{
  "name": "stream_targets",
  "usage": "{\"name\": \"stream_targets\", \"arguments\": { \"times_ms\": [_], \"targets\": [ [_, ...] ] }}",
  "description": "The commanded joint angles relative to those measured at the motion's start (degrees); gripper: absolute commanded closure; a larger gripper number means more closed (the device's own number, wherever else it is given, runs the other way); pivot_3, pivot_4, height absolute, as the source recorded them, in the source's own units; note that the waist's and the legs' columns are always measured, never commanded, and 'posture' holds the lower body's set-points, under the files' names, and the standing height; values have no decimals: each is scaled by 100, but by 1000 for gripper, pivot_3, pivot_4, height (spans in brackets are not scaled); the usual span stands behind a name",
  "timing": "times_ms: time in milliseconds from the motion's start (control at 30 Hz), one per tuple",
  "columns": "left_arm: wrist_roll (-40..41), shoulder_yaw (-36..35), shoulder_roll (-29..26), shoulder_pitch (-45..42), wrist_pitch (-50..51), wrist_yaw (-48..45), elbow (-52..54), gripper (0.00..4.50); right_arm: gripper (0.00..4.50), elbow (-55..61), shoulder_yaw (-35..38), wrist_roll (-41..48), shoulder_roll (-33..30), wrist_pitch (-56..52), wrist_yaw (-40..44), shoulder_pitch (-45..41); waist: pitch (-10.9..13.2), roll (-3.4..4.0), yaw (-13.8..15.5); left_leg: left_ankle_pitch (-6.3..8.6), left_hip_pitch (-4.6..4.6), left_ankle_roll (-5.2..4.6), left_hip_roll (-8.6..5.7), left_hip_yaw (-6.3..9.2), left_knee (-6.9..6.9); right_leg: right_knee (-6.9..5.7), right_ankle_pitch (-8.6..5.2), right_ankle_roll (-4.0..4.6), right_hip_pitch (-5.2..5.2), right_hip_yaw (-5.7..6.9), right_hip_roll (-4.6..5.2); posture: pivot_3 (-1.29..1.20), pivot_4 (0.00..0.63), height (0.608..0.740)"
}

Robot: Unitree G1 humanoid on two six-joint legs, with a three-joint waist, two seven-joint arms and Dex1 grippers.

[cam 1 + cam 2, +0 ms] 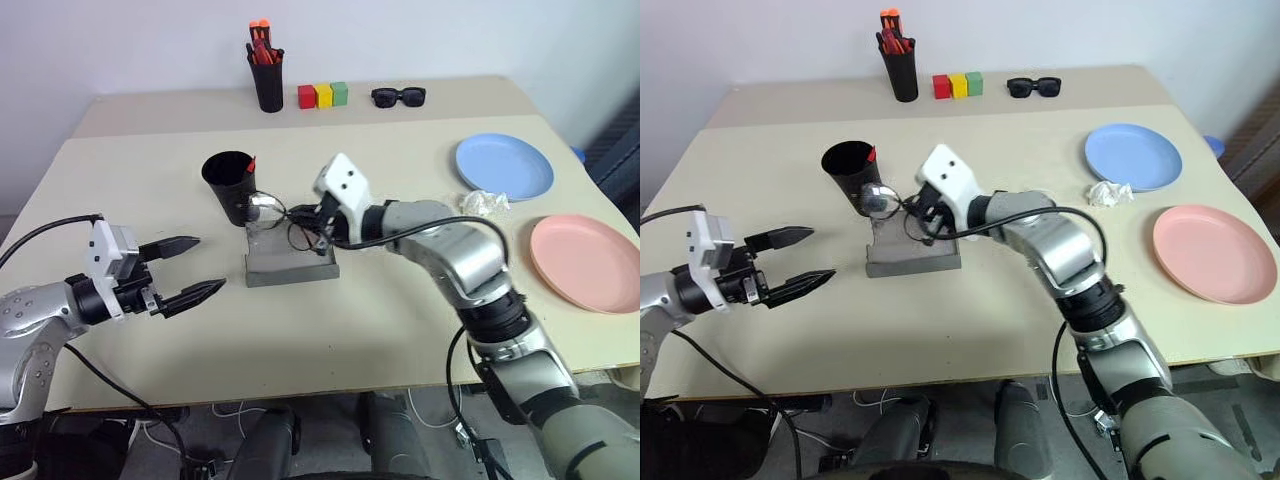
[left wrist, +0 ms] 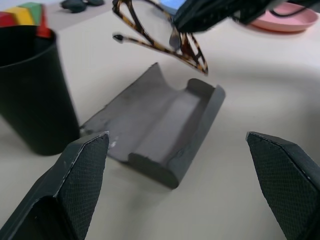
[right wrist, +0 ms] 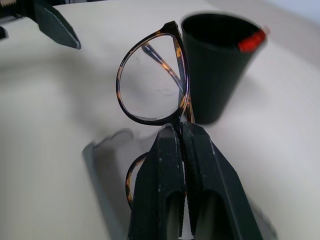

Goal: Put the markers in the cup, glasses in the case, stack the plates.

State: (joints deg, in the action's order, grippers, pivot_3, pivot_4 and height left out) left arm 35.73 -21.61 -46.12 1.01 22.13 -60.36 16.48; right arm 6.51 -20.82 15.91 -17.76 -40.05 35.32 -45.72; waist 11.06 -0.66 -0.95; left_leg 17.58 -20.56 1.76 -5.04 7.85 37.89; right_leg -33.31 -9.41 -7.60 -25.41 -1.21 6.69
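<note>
Nearest, at eight o'clock of the table (image 1: 330, 340): left gripper (image 1: 190, 268), fingers spread wide and empty, aimed toward three o'clock at the case (image 1: 290, 258). Further along at ten o'clock of the case, standing upright: the cup (image 1: 230, 185), a red marker tip (image 1: 250, 163) poking above its rim. Dead centre: the case lying open, long axis running nine to three, trough facing up. Just above it, not yet inside: the glasses (image 3: 152, 85), pinched at the bridge by the right gripper (image 1: 322, 228), fingers pressed together on the frame, lenses hanging toward the cup side. Likely the step in hand: lowering the glasses into the trough. Key relation, as a judgement: frame directly over the case but turned partly across its length, so a wrist turn to bring the frame's long axis in line, then a short drop, seems needed. Right arm clearly the nearer one; left merely waiting beside. Out at two and three o'clock, apart and unstacked: blue plate (image 1: 505, 165) and pink plate (image 1: 585, 262).
</note>
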Motion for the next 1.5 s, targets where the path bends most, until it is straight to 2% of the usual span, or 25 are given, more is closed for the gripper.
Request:
{"name": "stream_targets", "arguments": {
  "times_ms": [33,133,267,767,900,1000,1200,1233,1433,1500],
  "targets": [
    [110,-142,15,35,-2,136,322,0,4458,-261,-376,-560,188,739,-108,168,-2,-3,6,0,2,0,0,0,0,0,0,0,1,0,0,0,150,740],
    [110,-131,27,72,-4,199,402,0,4458,-518,-498,-911,261,1121,-176,285,-1,-1,0,-1,2,1,-1,1,0,-2,1,1,0,0,0,0,150,740],
    [144,-148,11,69,24,237,436,0,4458,-716,-745,-1424,35,1515,-18,417,0,-1,-16,-2,4,4,-1,-1,-1,-9,2,4,-3,0,-2,0,150,740],
    [13,122,-23,-342,-8,130,140,0,4458,-135,-705,-1600,-655,1279,1184,691,-1,-1,-10,-2,7,4,0,0,-1,-8,1,4,2,0,-3,0,150,740],
    [-13,154,-32,-375,-29,118,98,0,4458,-234,-644,-1538,-612,1171,1321,644,-1,-2,-9,-2,7,4,0,0,-1,-8,1,4,2,0,-3,0,150,740],
    [-32,172,-26,-382,-56,140,100,0,3599,-293,-620,-1512,-579,1039,1404,590,-1,-2,-8,-2,7,4,0,0,-1,-8,1,4,2,0,-3,0,150,740],
    [-129,215,2,-424,-131,244,34,0,452,-279,-295,-1387,-392,807,1288,527,-1,-2,-8,-2,7,4,0,0,-1,-8,1,4,2,0,-3,0,150,740],
    [-131,224,10,-447,-124,259,20,0,47,-266,-235,-1344,-380,794,1310,516,-1,-2,-11,-2,7,4,0,0,-1,-8,1,4,2,0,-3,0,150,740],
    [-150,376,95,-679,-10,398,-110,0,47,-157,349,-853,-308,564,1411,442,-1,-1,2,-2,6,4,0,1,-1,-8,2,4,1,0,-3,0,150,740],
    [-155,463,147,-803,83,496,-171,0,47,-65,689,-425,-314,403,1564,454,-1,-1,14,-2,7,4,-1,1,0,-8,2,3,3,0,-2,0,150,740]
  ]
}}
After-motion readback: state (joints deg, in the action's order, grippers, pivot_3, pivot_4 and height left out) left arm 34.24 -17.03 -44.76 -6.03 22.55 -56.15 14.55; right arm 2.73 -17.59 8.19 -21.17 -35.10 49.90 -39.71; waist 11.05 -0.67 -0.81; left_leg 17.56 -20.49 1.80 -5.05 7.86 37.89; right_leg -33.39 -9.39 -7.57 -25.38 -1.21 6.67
